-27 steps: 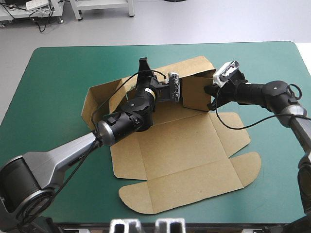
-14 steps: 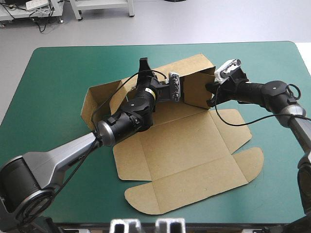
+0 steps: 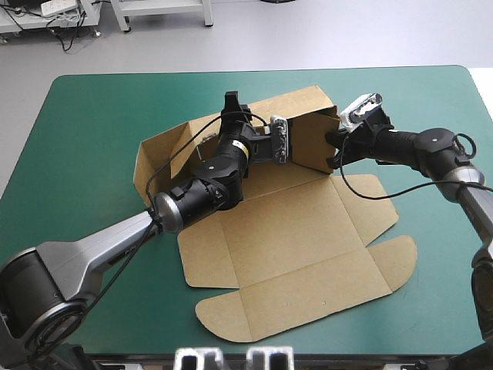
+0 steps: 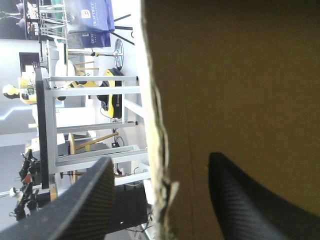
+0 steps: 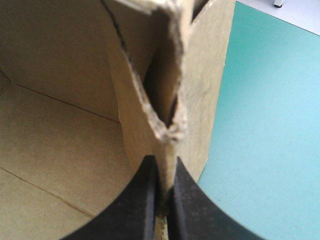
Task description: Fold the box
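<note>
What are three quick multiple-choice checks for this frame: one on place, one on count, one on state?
1. Where does the right end effector grip the box?
A. on a raised wall at its far right corner
B. on the flat panel at its near side
C. on the wall at its left end

2. How many end effectors are at the box?
A. none
B. one
C. two

3. How does the lid lie?
A. upright
B. flat on the table
C. tucked inside the walls

Key:
1 A: its black fingers pinch an upright board edge, with teal-green cover beside it.
2 C: the left end effector is at a wall too, fingers apart on either side of the board's edge.
3 B: the high view shows it spread flat toward the table's near edge.
</note>
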`<state>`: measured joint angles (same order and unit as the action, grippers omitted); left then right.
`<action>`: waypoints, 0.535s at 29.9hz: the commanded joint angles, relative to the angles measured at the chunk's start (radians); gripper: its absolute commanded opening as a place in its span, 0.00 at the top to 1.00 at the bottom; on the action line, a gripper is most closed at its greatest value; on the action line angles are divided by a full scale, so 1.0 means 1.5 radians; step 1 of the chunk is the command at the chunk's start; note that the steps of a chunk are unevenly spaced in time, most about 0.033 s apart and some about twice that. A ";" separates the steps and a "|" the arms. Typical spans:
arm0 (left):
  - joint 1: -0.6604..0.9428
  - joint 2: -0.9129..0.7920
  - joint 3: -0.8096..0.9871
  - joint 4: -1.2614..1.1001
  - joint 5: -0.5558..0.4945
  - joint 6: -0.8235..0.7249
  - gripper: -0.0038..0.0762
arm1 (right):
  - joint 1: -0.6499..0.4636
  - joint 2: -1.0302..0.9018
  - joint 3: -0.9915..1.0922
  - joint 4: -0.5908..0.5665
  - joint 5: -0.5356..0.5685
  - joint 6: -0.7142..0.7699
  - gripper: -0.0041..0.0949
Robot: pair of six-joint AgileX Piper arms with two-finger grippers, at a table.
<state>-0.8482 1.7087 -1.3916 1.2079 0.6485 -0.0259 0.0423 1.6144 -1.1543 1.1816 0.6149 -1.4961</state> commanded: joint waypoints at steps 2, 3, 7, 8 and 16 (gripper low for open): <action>-0.014 -0.034 -0.018 0.019 -0.025 -0.123 0.36 | 0.002 -0.029 -0.020 0.031 0.008 0.022 0.98; -0.020 -0.034 -0.018 0.024 -0.024 -0.153 0.37 | 0.002 -0.029 -0.020 0.019 0.000 0.037 0.98; -0.060 -0.045 -0.018 0.038 0.004 -0.187 0.41 | 0.002 -0.029 -0.020 -0.050 -0.022 0.112 0.98; -0.075 -0.052 -0.018 0.042 0.015 -0.194 0.44 | 0.002 -0.029 -0.020 -0.065 -0.024 0.127 0.98; -0.086 -0.122 -0.018 0.173 0.055 -0.313 0.75 | 0.002 -0.045 -0.032 -0.141 -0.011 0.248 0.97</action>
<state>-0.9946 1.6132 -1.3916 1.3117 0.6975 -0.3920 0.0431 1.6051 -1.1658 0.9979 0.5956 -1.1849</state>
